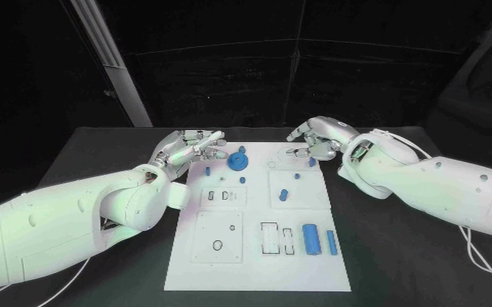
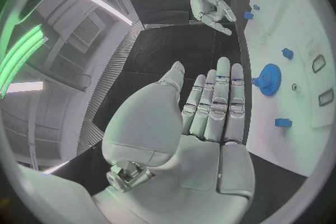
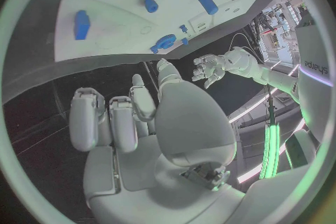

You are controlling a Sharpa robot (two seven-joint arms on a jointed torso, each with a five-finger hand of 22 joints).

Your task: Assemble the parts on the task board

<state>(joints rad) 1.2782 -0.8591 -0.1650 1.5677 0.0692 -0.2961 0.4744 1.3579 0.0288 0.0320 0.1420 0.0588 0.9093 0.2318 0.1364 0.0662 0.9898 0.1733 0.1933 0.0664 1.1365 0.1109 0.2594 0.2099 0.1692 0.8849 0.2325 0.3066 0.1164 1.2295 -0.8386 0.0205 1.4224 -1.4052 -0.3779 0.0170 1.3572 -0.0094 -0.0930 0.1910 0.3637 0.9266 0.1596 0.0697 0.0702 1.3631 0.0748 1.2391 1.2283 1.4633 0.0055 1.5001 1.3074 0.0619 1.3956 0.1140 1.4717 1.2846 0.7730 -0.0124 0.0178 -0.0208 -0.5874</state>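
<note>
Task board [image 1: 257, 250] on black table [image 1: 113, 151]

The room was dark and the black table [image 1: 410, 264] swallowed most of the light, while the white task board [image 1: 257, 271] stood out bright, almost glaring. A pale strip slanted across the head view's upper left. Green glow came from strip lamps [image 2: 17, 59] at the edge of the left wrist view. Both wrist views bent straight edges hard near the rim, and their borders went soft.
</note>
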